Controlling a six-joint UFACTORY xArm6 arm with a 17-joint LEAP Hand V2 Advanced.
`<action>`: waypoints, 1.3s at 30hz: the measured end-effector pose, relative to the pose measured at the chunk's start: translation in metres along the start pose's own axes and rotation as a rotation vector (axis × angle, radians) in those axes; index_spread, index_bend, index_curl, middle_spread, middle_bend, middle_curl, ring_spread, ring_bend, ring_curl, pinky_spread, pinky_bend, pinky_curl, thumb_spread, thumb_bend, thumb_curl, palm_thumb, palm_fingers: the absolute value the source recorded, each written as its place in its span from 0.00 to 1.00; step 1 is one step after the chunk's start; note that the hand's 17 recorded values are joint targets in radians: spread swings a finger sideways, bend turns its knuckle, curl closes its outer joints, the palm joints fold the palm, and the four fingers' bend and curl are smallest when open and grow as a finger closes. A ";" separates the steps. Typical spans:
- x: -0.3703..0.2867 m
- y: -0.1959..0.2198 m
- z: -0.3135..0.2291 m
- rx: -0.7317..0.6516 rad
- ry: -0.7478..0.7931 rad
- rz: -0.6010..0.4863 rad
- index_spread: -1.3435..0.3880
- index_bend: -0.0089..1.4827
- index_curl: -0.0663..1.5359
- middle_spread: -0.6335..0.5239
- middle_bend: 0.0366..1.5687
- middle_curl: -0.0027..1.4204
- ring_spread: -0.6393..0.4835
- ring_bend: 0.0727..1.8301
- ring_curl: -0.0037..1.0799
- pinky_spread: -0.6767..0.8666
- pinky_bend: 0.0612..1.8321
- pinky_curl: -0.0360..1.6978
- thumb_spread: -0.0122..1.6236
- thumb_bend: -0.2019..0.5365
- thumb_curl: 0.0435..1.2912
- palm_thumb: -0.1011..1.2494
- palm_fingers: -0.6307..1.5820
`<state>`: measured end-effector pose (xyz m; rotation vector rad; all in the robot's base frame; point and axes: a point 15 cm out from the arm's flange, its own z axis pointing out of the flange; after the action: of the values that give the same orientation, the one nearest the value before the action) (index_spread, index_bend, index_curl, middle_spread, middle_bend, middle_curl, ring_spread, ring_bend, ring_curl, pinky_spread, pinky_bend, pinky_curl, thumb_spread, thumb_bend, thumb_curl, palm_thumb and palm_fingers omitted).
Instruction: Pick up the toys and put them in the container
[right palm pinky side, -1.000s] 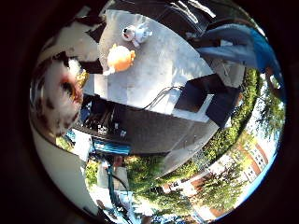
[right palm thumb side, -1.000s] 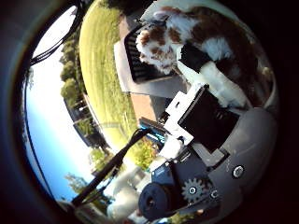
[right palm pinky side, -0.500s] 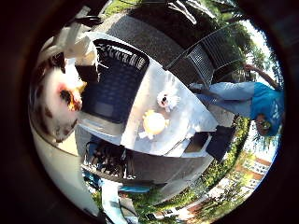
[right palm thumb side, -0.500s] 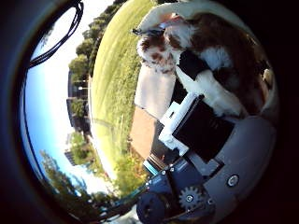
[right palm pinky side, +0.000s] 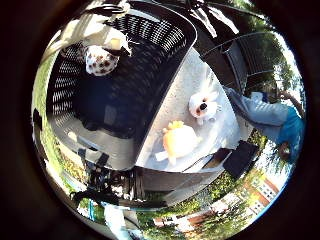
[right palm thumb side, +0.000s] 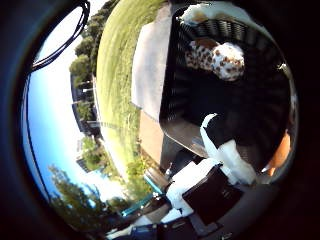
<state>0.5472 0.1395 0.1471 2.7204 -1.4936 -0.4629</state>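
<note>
A brown-and-white spotted plush dog (right palm thumb side: 220, 58) lies inside the black slatted basket (right palm thumb side: 255, 105), near one end wall. The little finger side palm view also shows it (right palm pinky side: 100, 60) in the basket (right palm pinky side: 120, 105). My hand (right palm thumb side: 215, 175) is above the basket's rim, fingers relaxed, away from the dog and holding nothing. A white plush toy (right palm pinky side: 203, 104) and an orange plush toy (right palm pinky side: 180, 141) lie on the white table (right palm pinky side: 180, 90) beside the basket.
The basket stands on the white table, taking up much of it. Black chairs (right palm pinky side: 240, 158) stand at the table's side by the toys. A green lawn (right palm thumb side: 120, 70) lies beyond the table's edge.
The hand held the spotted plush dog against the palm earlier. Now the dog has been let go and lies in the basket. The camera has swung over the basket.
</note>
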 end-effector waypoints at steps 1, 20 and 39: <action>0.009 0.008 -0.019 0.020 0.003 0.006 0.50 0.28 0.08 0.65 0.05 0.35 0.84 0.26 0.33 0.73 0.54 0.20 0.69 0.23 0.34 0.60 0.21; 0.266 0.212 -0.014 0.001 0.075 0.278 0.59 0.12 0.16 0.65 0.09 0.24 0.84 0.20 0.29 0.75 0.39 0.14 0.69 0.24 0.28 0.60 0.30; 0.276 0.207 0.189 -0.257 0.075 0.283 0.74 0.12 0.19 0.61 0.13 0.25 0.84 0.25 0.31 0.77 0.40 0.12 0.68 0.23 0.26 0.58 0.45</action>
<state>0.4666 -0.1753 -0.0739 2.2648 -1.6364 -0.4962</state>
